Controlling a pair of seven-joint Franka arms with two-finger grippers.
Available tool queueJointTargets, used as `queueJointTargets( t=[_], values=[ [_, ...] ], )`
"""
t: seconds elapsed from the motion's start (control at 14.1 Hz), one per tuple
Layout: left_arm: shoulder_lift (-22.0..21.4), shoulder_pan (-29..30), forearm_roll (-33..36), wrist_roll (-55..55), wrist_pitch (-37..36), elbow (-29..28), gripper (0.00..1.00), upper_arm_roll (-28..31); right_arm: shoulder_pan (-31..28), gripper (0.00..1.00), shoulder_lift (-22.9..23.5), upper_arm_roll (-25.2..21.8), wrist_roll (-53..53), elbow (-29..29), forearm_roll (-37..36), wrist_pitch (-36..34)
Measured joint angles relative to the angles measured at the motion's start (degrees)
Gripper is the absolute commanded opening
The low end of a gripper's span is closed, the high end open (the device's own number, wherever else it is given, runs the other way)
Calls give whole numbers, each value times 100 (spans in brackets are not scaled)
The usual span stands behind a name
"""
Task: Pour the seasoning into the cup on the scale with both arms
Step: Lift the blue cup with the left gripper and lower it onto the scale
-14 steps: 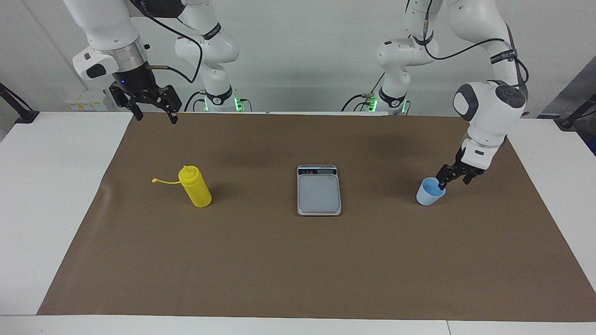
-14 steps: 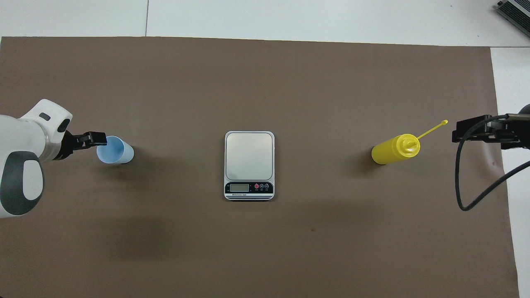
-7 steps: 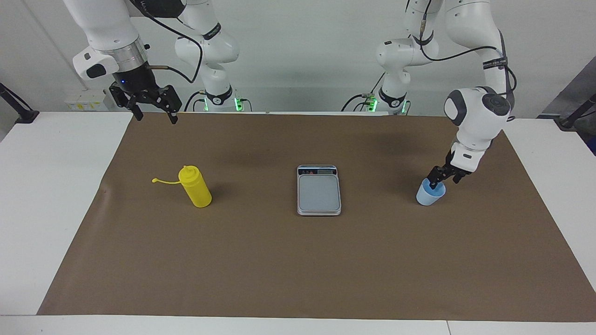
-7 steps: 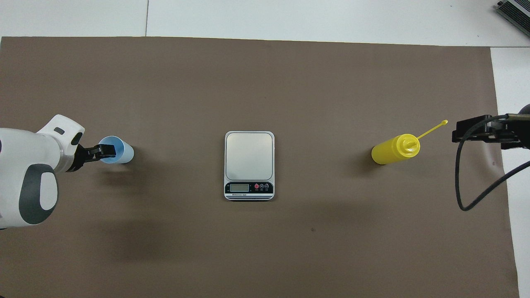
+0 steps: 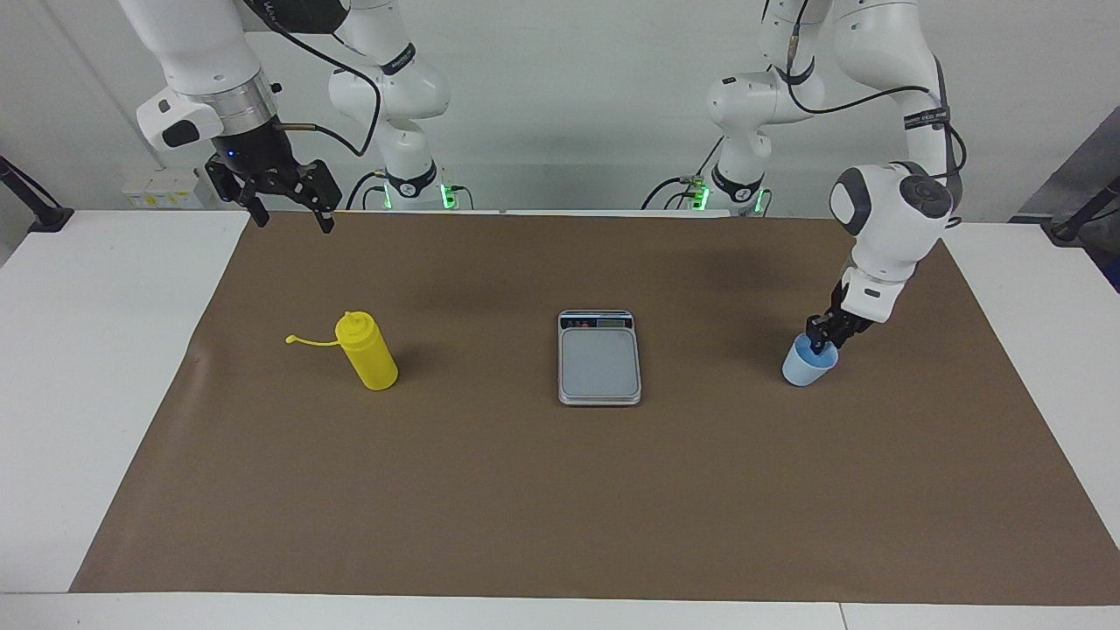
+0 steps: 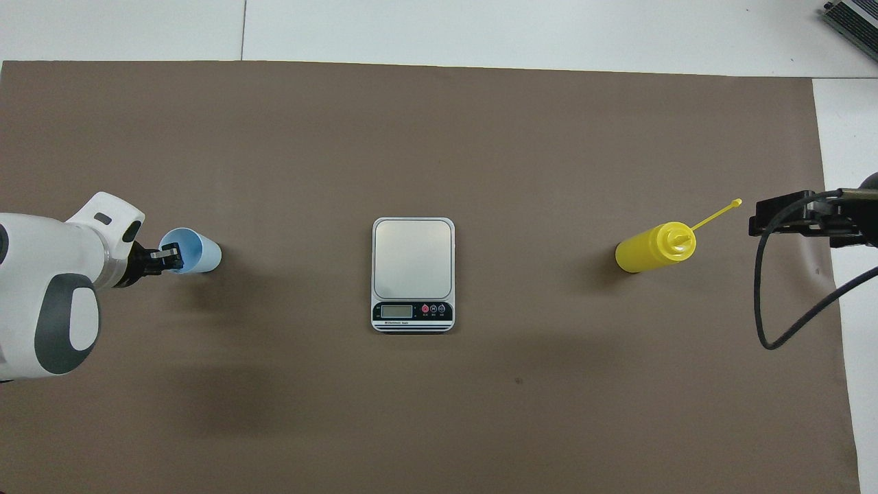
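Facing view, going across: right claw hangs open, up in the air over the brown mat's edge at the right arm's end of the counter, well apart from the yellow seasoning bottle. Bottle stands upright on the mat w/ its cap strap sticking out toward that same end. Scale sits mid-mat, display strip toward the robots, plate bare. Pale blue cup stands on the mat near the left arm's end, not on the scale. Left claw is down at the cup's rim, one finger inside & one outside, closing on the wall.
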Motion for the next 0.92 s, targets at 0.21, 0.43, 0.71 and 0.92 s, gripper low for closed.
queueJointTargets(
  t=[0.21, 0.43, 0.71, 0.92],
  values=[
    [-13, -4, -11, -1, -162, 189, 0, -9, 0, 100, 0, 0, 0, 0, 0, 0],
    [-13, -10, -10, 0, -933, 742, 0, -22, 0, 100, -1, 0, 0, 0, 0, 0],
    [-31, -116, -33, 1, -2138, 1747, 0, -52, 0, 100, -2, 0, 0, 0, 0, 0],
    [-54, -476, -264, -42, -2689, 2255, 0, -101, 0, 100, -2, 0, 0, 0, 0, 0]
  ],
)
